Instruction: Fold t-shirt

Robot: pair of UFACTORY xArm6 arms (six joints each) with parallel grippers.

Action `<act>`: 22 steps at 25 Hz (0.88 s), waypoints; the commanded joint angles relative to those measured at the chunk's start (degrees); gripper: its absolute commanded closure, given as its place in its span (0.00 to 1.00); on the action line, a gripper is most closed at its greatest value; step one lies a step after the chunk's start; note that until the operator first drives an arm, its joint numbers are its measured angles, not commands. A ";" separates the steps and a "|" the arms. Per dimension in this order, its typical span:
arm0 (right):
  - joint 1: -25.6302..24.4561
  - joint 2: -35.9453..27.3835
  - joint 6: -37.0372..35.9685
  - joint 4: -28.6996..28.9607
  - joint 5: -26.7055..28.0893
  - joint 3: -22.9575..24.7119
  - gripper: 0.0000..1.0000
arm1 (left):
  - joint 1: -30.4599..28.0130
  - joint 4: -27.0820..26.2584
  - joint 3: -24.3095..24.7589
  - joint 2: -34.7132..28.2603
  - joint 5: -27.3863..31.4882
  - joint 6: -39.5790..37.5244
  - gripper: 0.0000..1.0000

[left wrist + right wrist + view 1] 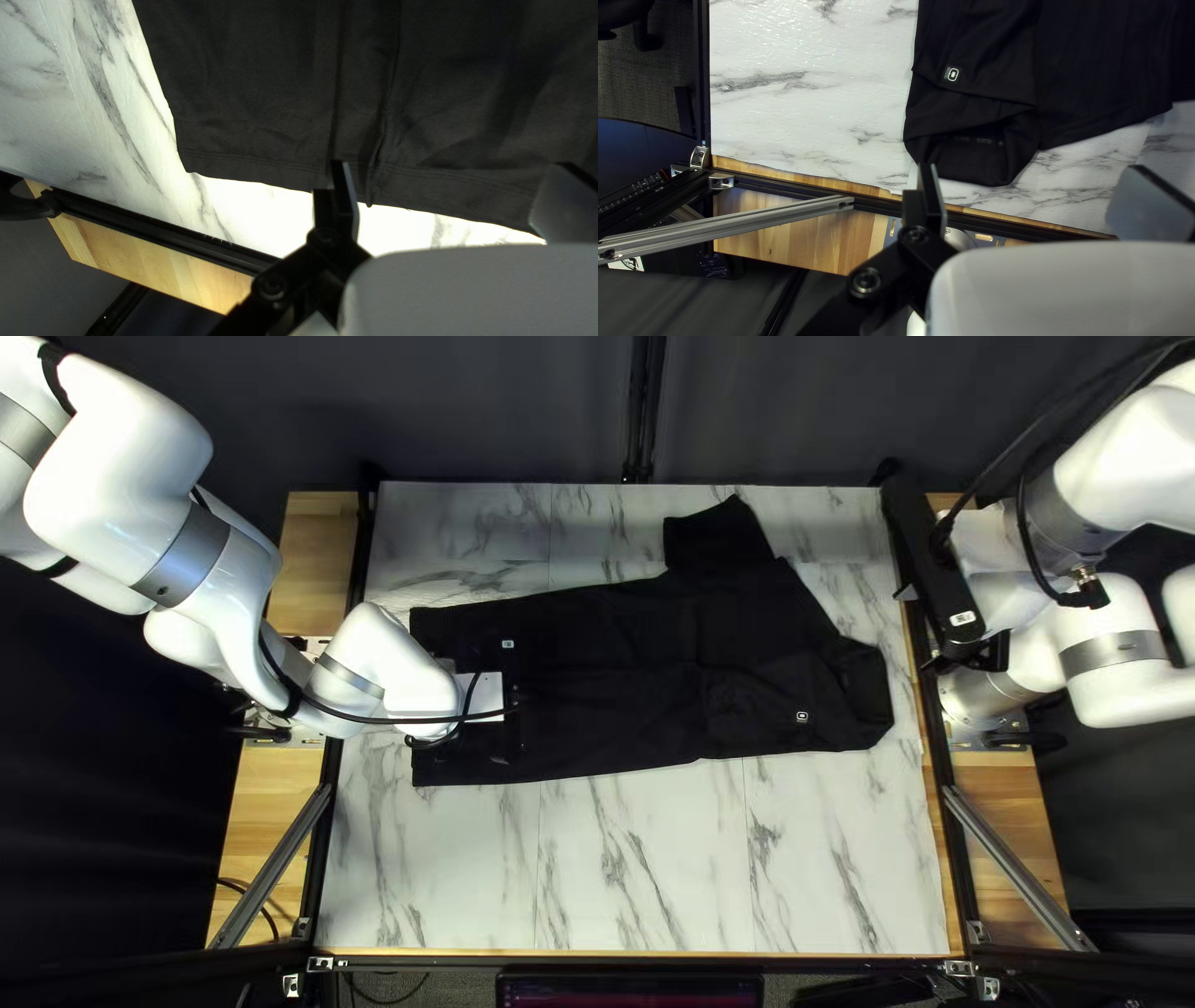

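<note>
A black t-shirt lies lengthwise across the table, hem end at the left of the top left view. One sleeve sticks out toward the far edge; the collar end is at the right. My left gripper is over the hem end. In the left wrist view, the left gripper is open, with the shirt hem ahead and across its gap. My right gripper hangs by the table's right edge. In the right wrist view, that gripper stands open, the bunched collar ahead of it, apparently untouched.
The marble-patterned table shows bare along the near side. Dark frame rails border it, with wooden strips outside them. A cable runs along my left arm to its wrist.
</note>
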 commanded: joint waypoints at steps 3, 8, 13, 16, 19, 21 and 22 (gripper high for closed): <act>0.00 0.00 0.00 0.00 0.00 0.00 0.00 | 4.94 -1.63 -0.34 2.51 -2.61 4.72 0.00; 0.00 0.00 0.00 0.00 0.00 0.00 0.00 | 9.33 -4.71 -0.80 1.57 -0.88 11.54 0.00; 0.00 0.00 0.00 0.00 0.00 0.00 0.00 | 10.63 -8.22 0.59 0.73 -1.73 15.95 0.00; 0.00 0.00 0.00 0.00 0.00 0.00 0.00 | 11.04 -9.85 2.40 1.17 -4.99 17.77 0.00; 0.00 0.00 0.00 0.00 0.00 0.00 0.00 | 11.21 -10.90 4.34 0.24 -7.20 18.69 0.00; 0.00 0.00 0.00 0.00 0.00 0.00 0.00 | 11.11 -11.46 5.23 -0.05 -8.17 18.94 0.00; 0.00 0.00 0.00 0.00 0.00 0.00 0.00 | 11.03 -11.70 5.58 -0.07 -8.56 19.02 0.00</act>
